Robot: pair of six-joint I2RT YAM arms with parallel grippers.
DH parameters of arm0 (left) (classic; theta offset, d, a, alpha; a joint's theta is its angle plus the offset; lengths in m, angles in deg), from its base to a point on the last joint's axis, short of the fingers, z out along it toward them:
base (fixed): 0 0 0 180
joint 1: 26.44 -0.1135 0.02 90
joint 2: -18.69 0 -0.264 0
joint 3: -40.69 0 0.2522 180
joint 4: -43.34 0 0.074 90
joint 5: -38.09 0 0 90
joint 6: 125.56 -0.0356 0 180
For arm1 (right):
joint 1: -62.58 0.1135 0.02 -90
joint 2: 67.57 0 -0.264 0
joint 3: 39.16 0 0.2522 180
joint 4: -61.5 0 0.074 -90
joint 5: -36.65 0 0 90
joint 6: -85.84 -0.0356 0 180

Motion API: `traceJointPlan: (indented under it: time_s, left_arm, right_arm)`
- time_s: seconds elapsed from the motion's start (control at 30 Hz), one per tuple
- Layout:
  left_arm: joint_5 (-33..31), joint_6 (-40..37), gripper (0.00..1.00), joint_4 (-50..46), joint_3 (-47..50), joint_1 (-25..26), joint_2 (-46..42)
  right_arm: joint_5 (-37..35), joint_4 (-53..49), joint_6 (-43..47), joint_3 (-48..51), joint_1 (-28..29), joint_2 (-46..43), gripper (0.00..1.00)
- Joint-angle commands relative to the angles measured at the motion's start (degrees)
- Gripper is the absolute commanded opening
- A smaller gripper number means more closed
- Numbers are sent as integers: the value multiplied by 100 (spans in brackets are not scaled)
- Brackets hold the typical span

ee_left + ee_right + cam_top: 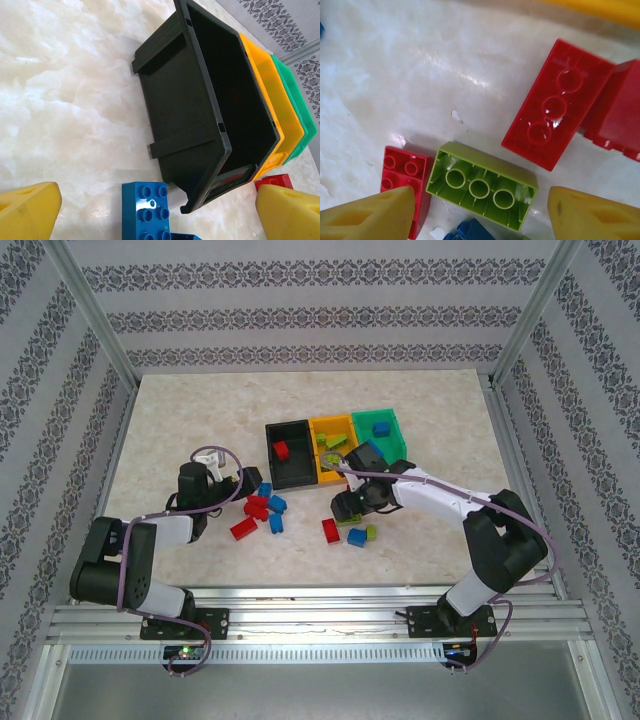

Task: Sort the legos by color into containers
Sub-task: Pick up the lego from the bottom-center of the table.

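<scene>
From above, the left arm (150, 530) is folded at the elbow with its forearm low. The left jaws stand wide, just beside a cluster of red and blue bricks (262, 508). The right arm (440, 495) stretches forward and leftward. The right jaws tip down over loose bricks on the surface (180, 410), just short of the yellow bin (330, 421).

In the left wrist view, the fingertips (30, 210) are wide apart. A blue brick (147, 207) lies between them, with the black bin (175, 125) ahead and the green bin (292, 100) farthest.

In the right wrist view, the fingertips (370, 215) are parted on either side of an upturned lime brick (480, 185), not touching it. A long red brick (555, 105) lies just ahead.
</scene>
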Motion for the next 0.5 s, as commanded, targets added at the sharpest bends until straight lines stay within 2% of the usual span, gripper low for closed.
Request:
traceJointPlan:
  time_s: [0.0, 0.33, 0.37, 0.47]
  left_arm:
    - [79, 75, 100, 200, -31, 52, 42]
    - [85, 72, 100, 167, -36, 48, -45]
    - [80, 71, 100, 169, -27, 48, -51]
    - [78, 77, 100, 174, -26, 47, -52]
  right_arm:
    - [-264, -244, -57, -20, 135, 82, 75]
    - [-271, -172, -366, 28, 178, 439, 78]
    - [-208, -147, -394, 2, 189, 485, 83]
    - [-134, -21, -423, -18, 233, 567, 85]
